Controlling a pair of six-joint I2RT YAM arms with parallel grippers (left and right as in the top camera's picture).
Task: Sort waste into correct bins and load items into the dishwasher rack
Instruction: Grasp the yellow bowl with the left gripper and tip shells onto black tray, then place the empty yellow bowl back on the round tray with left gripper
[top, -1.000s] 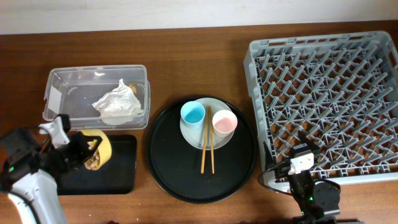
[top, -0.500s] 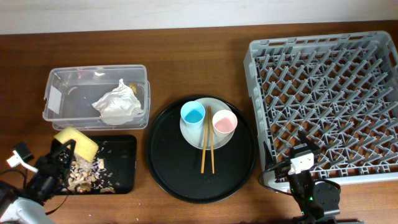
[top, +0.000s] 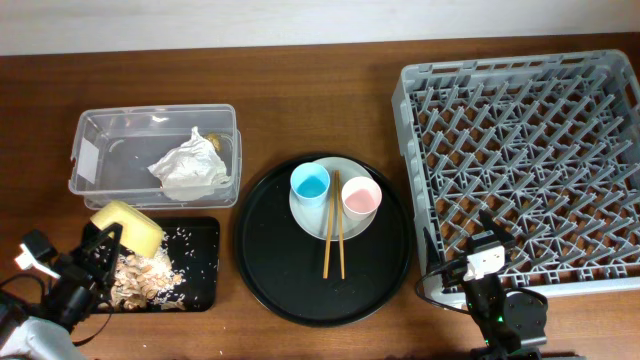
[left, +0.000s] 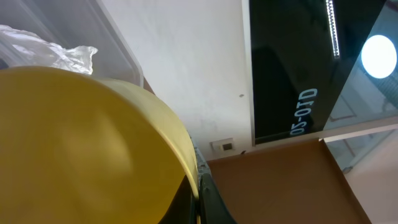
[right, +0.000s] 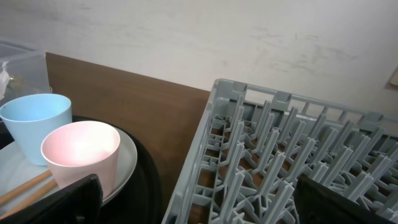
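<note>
The brown wooden table (top: 320, 90) meets a plain white wall (right: 186, 37) at its far edge (the left wrist view also catches a dark glass panel (left: 292, 68) with a lamp's glare). At near left, the left gripper (top: 102, 248) is clenched on the small yellow bowl (top: 127, 226), which is tipped over the shallow black tray (top: 200, 262) where brownish food scraps (top: 135, 278) lie. Just beyond, the clear tub (top: 110, 150) holds a crumpled wrapper (top: 188, 165). In the middle, the blue cup (top: 310, 182), pink cup (top: 360, 197) and chopsticks (top: 333, 245) rest on the pale plate (top: 306, 218), which sits on the round black tray (top: 270, 270). The right gripper (top: 486, 258), jaws spread wide, sits at the grey rack's (top: 530, 150) near edge.
</note>
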